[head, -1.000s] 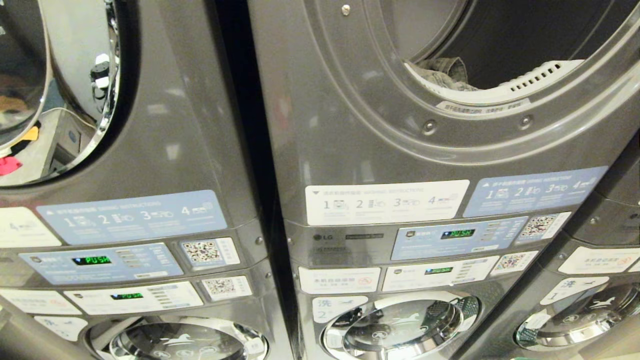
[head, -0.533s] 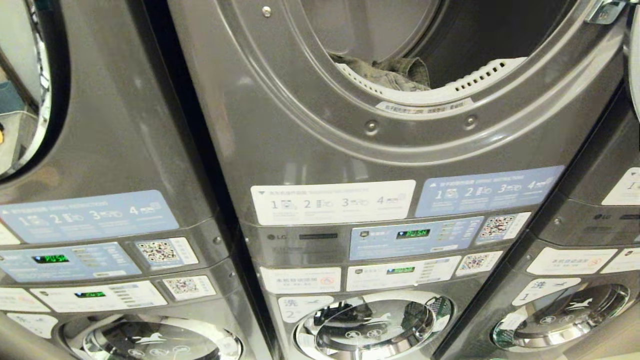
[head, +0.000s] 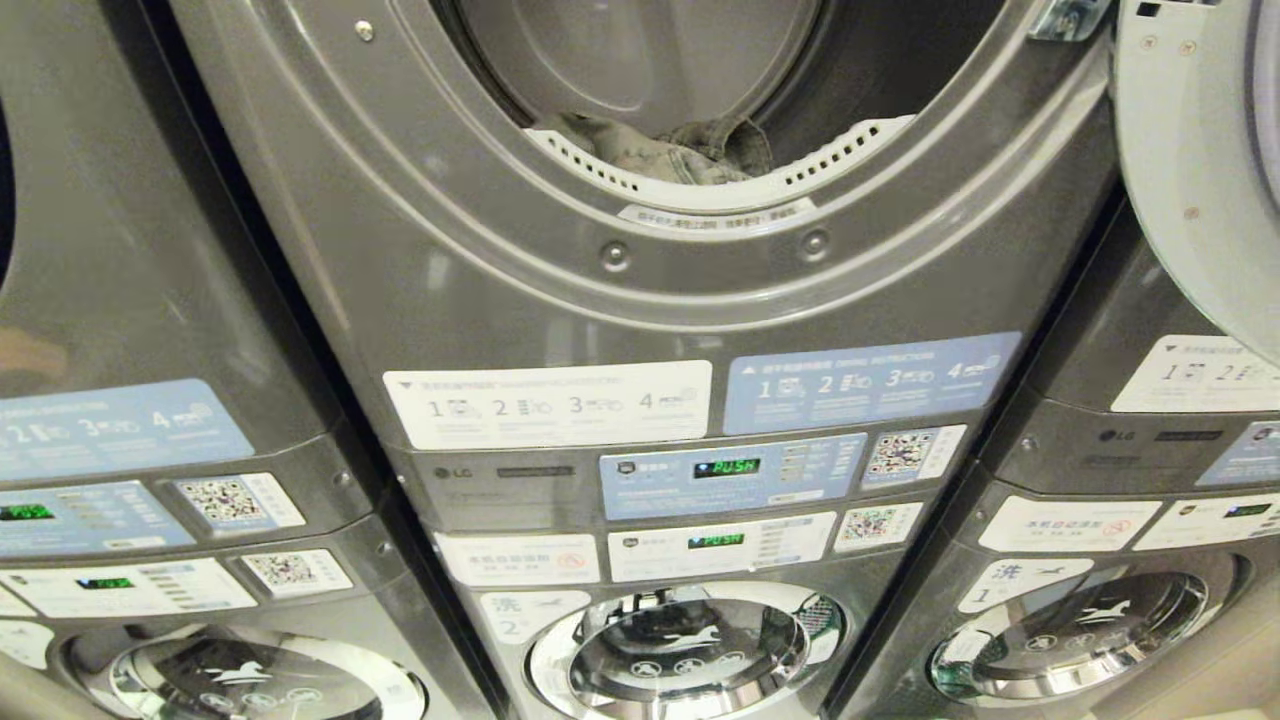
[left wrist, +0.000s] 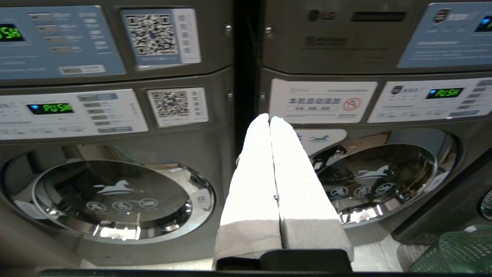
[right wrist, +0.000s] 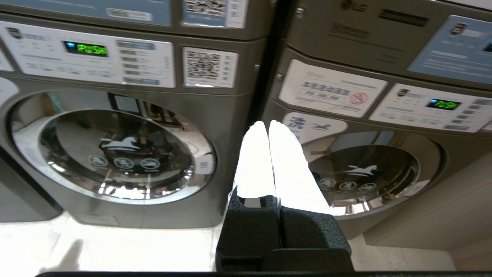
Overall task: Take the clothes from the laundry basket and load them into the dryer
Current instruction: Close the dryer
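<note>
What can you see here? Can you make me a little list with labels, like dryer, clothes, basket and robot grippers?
dryer: open round opening at the top of the middle stacked machine, its door swung out to the right
clothes: grey crumpled fabric lying inside the opening, at its lower edge
laundry basket: green, only a corner shows, on the floor by the lower washers
left gripper: shut, empty, pointing at the lower washers
right gripper: shut, empty, pointing at the lower washers

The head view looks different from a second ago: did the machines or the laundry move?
No, the camera swung right: the whole scene slid left, and the open dryer door came into view. The grey clothes lie unmoved at the drum's front edge. Both grippers, left and right, are shut and empty.
</note>
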Motion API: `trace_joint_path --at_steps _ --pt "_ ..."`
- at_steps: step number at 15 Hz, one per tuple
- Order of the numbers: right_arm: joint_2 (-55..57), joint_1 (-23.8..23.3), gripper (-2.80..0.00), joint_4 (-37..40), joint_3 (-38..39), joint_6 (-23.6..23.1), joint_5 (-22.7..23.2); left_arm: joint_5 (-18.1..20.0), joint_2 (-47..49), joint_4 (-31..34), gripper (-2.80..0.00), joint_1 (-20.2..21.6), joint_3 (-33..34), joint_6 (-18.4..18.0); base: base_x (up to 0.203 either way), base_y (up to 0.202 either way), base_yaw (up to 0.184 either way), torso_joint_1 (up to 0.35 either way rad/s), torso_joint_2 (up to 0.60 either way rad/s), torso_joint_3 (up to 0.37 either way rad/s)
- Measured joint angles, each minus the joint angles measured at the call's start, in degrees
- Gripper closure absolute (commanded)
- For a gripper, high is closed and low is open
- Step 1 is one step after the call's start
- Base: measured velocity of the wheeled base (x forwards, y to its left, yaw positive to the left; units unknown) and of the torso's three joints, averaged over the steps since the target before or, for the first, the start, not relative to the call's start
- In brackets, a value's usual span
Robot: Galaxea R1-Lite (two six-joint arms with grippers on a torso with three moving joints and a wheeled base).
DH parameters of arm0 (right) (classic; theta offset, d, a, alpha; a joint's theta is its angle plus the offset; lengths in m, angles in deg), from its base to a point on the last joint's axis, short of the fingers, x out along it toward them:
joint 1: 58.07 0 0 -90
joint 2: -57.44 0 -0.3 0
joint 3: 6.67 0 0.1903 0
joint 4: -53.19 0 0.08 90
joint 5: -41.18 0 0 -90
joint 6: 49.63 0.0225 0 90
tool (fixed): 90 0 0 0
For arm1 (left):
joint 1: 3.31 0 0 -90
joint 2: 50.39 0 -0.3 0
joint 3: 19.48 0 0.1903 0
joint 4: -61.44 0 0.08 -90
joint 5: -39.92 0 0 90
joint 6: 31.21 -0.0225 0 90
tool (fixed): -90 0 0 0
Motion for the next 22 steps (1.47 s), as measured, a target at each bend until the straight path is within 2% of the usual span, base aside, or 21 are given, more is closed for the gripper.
trace_joint_path --at_steps 6,10,22 --pt "0.0 0.0 0.0 0.0 0.1 0.0 0.0 0.0 0.0 0.0 0.0 0.0 0.0 0.2 0.0 -0.175 0.002 -0.001 0.0 0.004" --pt "0.0 0.0 0.0 0.0 0.1 0.0 0.0 -0.1 0.0 0.0 0.0 0.0 0.0 0.2 -0.018 -0.002 0.001 0.003 0.0 0.001" --pt "0.0 0.0 0.0 0.0 0.0 0.1 0.0 -0.1 0.0 0.0 0.0 0.0 0.0 0.3 -0.19 0.0 0.001 0.001 0.01 0.003"
